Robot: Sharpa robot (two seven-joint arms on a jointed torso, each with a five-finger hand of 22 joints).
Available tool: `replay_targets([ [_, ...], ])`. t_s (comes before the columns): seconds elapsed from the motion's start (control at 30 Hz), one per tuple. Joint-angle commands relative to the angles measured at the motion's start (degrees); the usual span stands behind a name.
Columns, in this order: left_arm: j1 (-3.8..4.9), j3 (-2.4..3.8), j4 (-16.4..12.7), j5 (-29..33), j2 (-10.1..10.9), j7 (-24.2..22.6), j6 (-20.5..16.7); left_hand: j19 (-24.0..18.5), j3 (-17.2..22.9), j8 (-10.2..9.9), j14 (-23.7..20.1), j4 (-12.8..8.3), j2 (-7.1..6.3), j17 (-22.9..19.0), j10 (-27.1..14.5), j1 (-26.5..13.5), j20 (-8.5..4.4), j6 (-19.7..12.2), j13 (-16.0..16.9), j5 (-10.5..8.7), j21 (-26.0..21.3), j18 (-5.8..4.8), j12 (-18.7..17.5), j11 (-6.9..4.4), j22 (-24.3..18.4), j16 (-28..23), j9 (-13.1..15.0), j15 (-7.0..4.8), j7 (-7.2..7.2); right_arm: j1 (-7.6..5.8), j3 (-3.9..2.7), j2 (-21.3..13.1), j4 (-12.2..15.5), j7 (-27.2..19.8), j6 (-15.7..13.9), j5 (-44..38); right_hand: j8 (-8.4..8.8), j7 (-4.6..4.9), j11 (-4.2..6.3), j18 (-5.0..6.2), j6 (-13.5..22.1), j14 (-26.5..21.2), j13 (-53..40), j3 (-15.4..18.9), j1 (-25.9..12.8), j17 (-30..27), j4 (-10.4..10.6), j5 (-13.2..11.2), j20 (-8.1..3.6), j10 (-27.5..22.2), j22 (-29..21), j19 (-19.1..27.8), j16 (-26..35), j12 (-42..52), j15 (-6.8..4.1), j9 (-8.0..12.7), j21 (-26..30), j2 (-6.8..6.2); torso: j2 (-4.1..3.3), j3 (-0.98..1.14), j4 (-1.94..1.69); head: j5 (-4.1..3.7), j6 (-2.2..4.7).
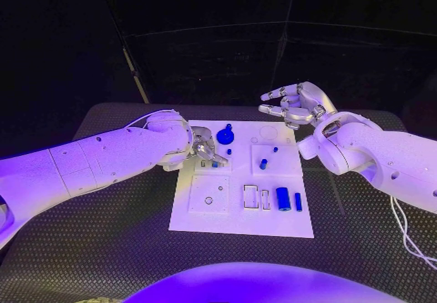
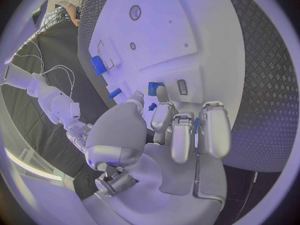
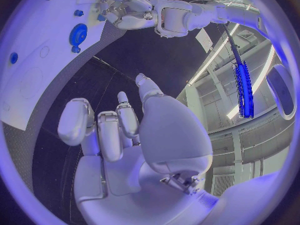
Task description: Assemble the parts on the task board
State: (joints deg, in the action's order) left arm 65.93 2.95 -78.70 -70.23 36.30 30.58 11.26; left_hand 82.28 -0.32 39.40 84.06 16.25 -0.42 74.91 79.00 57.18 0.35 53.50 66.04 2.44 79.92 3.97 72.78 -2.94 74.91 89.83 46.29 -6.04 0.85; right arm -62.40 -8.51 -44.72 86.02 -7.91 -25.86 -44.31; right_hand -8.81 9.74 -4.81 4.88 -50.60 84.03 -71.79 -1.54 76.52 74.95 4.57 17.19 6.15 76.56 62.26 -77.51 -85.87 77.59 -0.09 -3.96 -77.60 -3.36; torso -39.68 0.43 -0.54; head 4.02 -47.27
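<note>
Working a small blue part (image 1: 215, 163) at the board's (image 1: 239, 221) left edge, left hand (image 1: 202, 149) fingers curled over it, grasp unclear; right hand (image 1: 296, 104) idle beyond the far edge, fingers apart, empty; next probably needs seating that part squarely.

My right hand (image 3: 125, 135) hangs empty, fingers apart, off the white task board (image 3: 37, 55); my left hand (image 3: 122, 10) reaches beside its round blue disc (image 3: 78, 35).
</note>
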Motion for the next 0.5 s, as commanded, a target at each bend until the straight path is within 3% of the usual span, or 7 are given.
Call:
replay_targets([
  [0.03,0.04,-0.07,0.13,-0.11,-0.12,0.29,1.04,-0.5,-0.84,-0.86,5.94,0.01,-0.02,15.09,-0.59,0.82,0.14,-0.51,-0.21,0.25,-0.41,-0.59,-0.36,0.17,2.21,0.17,-0.55,0.25,0.16,-0.1,-0.04,0.05,0.07,-0.21,0.48,-0.07,-0.32,-0.13,0.18,0.4,0.1,3.79,-0.06,0.39,-0.42,5.1,0.08,-0.19,0.01,-0.11,0.02,0.27,0.13,0.1,0.23,-0.04,0.3,0.04,0.01,-0.01,-0.04,0.06,-0.09],
  [0.5,0.02,-0.21,0.73,-0.11,-0.14,0.36,1.51,-0.67,-3.24,-3.28,5.94,-0.26,1.22,15.09,-0.98,3.02,0.58,-0.46,-0.55,0.25,-0.82,-0.51,-0.61,0.7,2.03,0.17,-2.34,0.7,0.76,-0.1,-0.04,0.08,0.02,-0.18,0.51,-0.07,-0.32,-0.13,0.18,0.4,0.1,3.79,-0.06,0.39,-0.42,5.1,0.08,-0.19,0.01,-0.11,0.02,0.27,0.13,0.1,0.23,-0.04,0.3,0.04,-0.03,-0.02,-0.02,0.09,-0.29],
])
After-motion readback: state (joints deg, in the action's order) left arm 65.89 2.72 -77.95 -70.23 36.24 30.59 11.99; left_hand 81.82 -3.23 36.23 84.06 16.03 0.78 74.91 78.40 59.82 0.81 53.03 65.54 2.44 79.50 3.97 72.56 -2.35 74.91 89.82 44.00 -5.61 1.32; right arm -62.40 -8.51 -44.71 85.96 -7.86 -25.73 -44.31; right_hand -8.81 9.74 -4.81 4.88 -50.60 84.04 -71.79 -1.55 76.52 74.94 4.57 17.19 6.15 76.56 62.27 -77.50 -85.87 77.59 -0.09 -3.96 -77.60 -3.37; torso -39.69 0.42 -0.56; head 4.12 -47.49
